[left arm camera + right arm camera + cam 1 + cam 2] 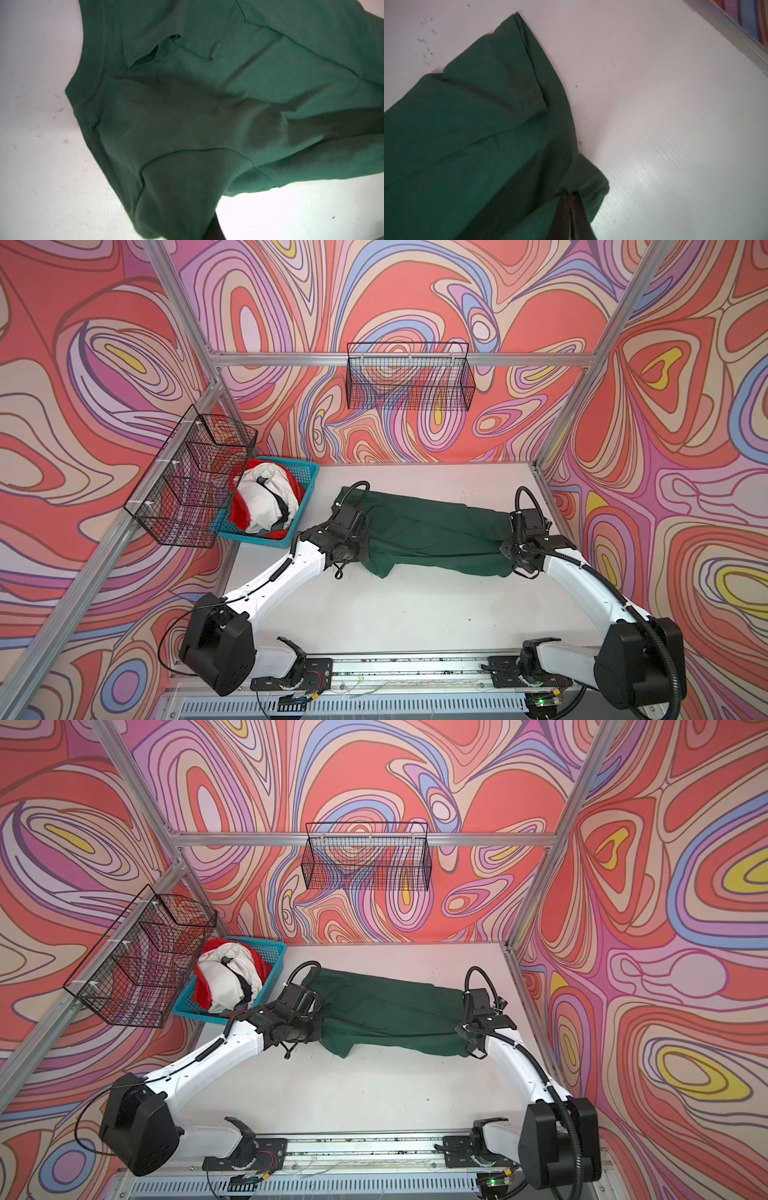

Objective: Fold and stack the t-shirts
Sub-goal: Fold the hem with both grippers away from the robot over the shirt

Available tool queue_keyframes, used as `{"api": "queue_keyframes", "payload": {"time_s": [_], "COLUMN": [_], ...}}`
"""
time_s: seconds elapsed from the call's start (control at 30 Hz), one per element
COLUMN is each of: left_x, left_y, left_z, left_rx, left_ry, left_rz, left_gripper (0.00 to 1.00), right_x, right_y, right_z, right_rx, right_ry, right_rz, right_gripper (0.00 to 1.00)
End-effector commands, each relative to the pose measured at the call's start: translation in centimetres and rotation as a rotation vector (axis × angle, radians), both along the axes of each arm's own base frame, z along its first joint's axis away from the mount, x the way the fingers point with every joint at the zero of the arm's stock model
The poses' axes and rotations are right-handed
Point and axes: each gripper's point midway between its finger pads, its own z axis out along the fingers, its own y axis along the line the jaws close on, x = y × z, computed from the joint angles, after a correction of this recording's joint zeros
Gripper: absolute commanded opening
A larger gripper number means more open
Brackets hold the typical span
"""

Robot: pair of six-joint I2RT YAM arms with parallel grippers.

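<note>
White table [395, 614] inside a metal frame, with swirl-patterned walls in pink, red and lilac. Two empty-looking black wire baskets hang on the frame, one at the back [409, 377] and one on the left side [195, 477].

Both top views: the dark green t-shirt [432, 531] [386, 1011] is drawn out lengthwise across the middle of the table. It runs from the left gripper [353, 553] to the right gripper [515, 556], with a flap sagging at its near left end. Both wrists sit over the shirt's ends, so the jaws are hidden from above. A blue basket [309, 472] stands at the far left corner, holding a heap of white cloth [266, 497] over red cloth [241, 510], with some grey showing.

Left wrist view: green cloth fills most of the frame. A ribbed edge band [93, 62] and a sleeve [182, 187] are visible, with bare table alongside. Only a dark sliver of finger [215, 227] shows under the bunched cloth. The jaws are closed, the shirt gathered into them.

Right wrist view: the two black fingers are pressed together, pinching a gathered corner of the shirt [467, 145]. Layered folds spread away from the grip, and the hem lies on the table.
</note>
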Motion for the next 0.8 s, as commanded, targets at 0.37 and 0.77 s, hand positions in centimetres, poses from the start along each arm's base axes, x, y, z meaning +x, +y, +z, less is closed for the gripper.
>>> {"api": "queue_keyframes", "payload": {"time_s": [0.37,0.77], "left_x": [3.3,8.3], "left_y": [-0.3,-0.8], "left_z": [-1.2,-2.6], "left_rx": [0.043,0.065], "left_ry": [0.035,0.041], "left_rz": [0.016,0.046], "left_gripper": [0.00,0.00], "right_x": [4.6,8.3], "right_y": [0.4,0.6], "right_z": [-1.3,-3.0], "right_rx": [-0.041,-0.089], "right_ry": [0.047,0.112], "right_rz": [0.083,0.166], "right_gripper": [0.00,0.00]}}
